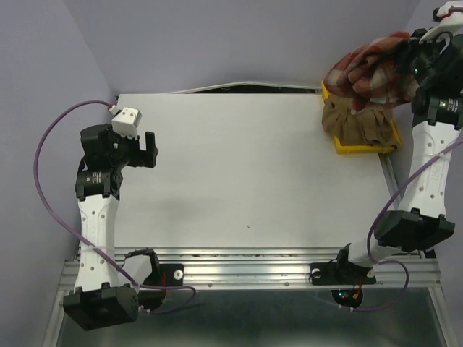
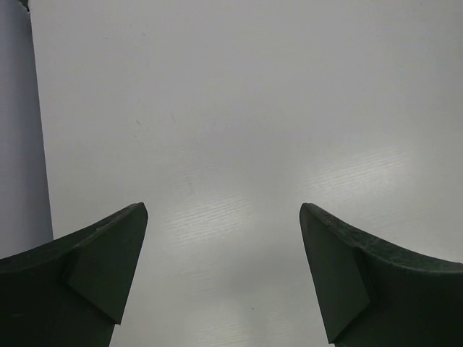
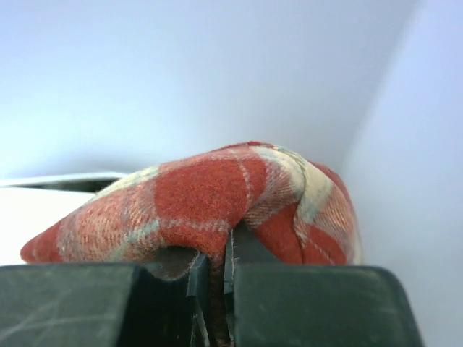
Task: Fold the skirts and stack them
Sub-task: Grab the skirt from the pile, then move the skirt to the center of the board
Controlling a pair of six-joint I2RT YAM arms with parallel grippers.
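Red-and-cream plaid fabric skirt [image 1: 372,69], bunched, held up over the far right corner of the white worktop [image 1: 246,173], pinched between the closed fingers of the right hand [image 3: 215,253]. Plain tan-brown fabric skirt [image 1: 358,123], crumpled in the yellow plastic tray [image 1: 362,150] below it. Left hand [image 2: 223,210] spread wide, empty, over the worktop's left side.

I'm looking into a robotics lab test cell: a bare white rectangular tabletop [image 1: 239,166] boxed in by plain pale lavender walls [image 1: 217,43] at 9, 12 and 3 o'clock. At 6 o'clock runs a slotted silver aluminium mounting rail [image 1: 246,266] (the two white-and-black robot arms [image 1: 98,231] are based there), and a thin purple cable [image 1: 42,155] loops out at 9 o'clock.
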